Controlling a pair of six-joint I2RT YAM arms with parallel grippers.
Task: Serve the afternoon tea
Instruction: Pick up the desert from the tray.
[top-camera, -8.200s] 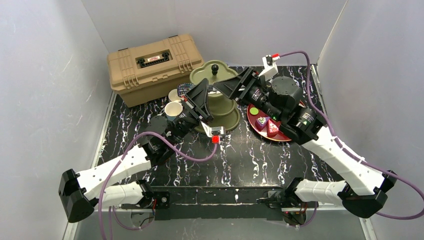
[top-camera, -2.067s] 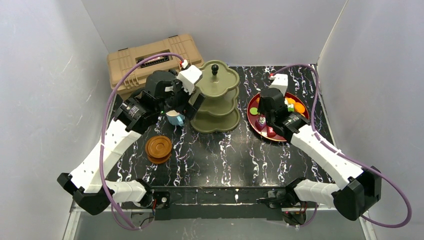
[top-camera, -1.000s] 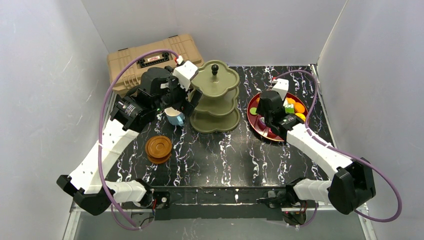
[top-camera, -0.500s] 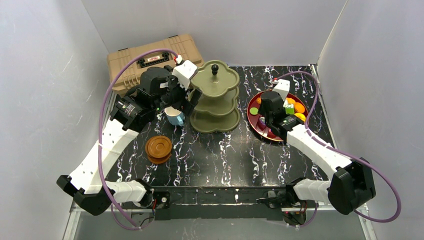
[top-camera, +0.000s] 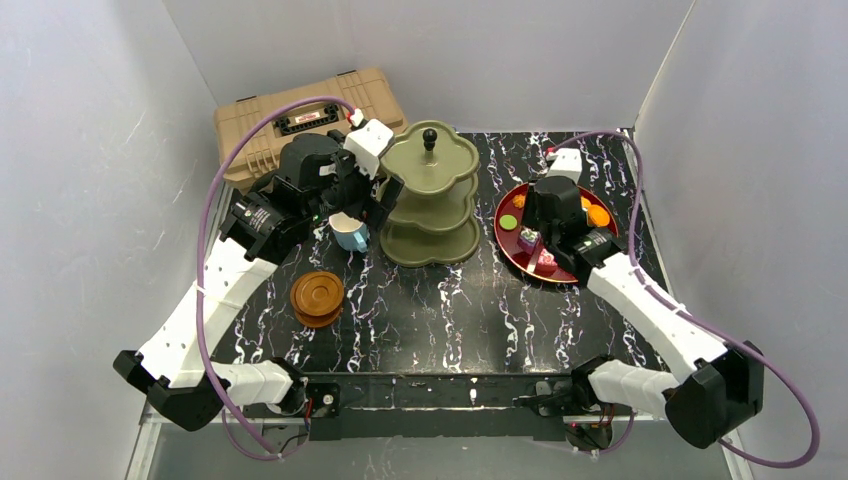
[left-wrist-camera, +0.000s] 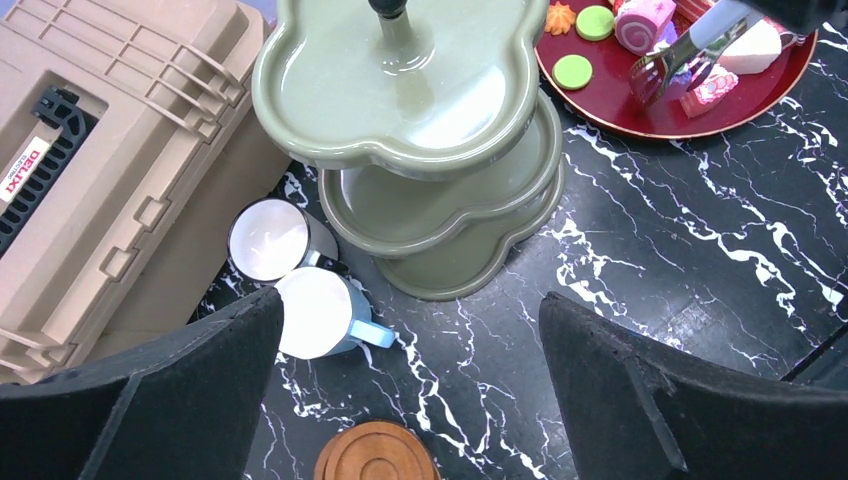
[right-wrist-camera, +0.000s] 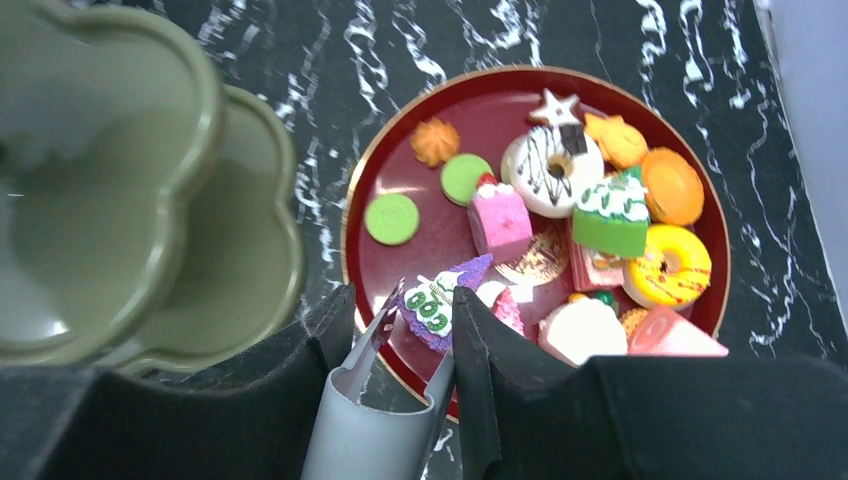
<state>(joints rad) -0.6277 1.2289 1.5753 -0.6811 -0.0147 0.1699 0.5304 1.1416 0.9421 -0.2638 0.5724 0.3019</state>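
Observation:
The olive-green three-tier stand (top-camera: 430, 190) rises mid-table, also seen in the left wrist view (left-wrist-camera: 400, 90). A red tray (right-wrist-camera: 385, 165) of toy cakes lies to its right. My right gripper (right-wrist-camera: 400, 325) is shut on grey tongs (right-wrist-camera: 375, 420), whose blades close on a purple cake with kiwi slices (right-wrist-camera: 440, 300) over the tray's near rim. My left gripper (left-wrist-camera: 410, 300) hangs open and empty above a white mug (left-wrist-camera: 265, 240) and a light-blue mug (left-wrist-camera: 315, 312) beside the stand. Stacked brown saucers (top-camera: 317, 297) lie nearer.
A tan toolbox (top-camera: 300, 125) stands at the back left, close behind the mugs. On the tray are a yellow donut (right-wrist-camera: 665, 265), a green cake (right-wrist-camera: 610, 215), a pink cake (right-wrist-camera: 498, 218) and green discs (right-wrist-camera: 392, 218). Grey walls close in both sides.
My right gripper has squeezed the tongs tighter around the purple cake and moved well down and right over the tray. The left arm has moved lower, turned and opened its gripper.

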